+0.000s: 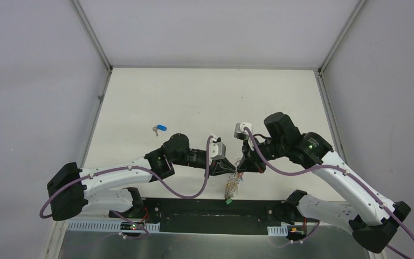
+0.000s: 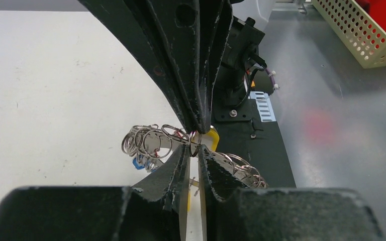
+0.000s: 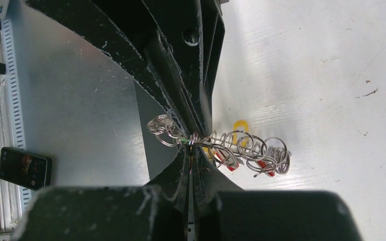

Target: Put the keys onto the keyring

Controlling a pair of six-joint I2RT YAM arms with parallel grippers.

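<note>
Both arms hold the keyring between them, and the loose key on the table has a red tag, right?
No, the loose key has a blue tag, not red; the top external view shows it. The rest, about the keyring, is right.

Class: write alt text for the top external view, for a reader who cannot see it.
The left gripper and right gripper meet fingertip to fingertip near the front edge of the table, both pinched shut on the keyring, whose silvery loops trail toward that edge. A blue-tagged key lies alone farther back on the left.
</note>
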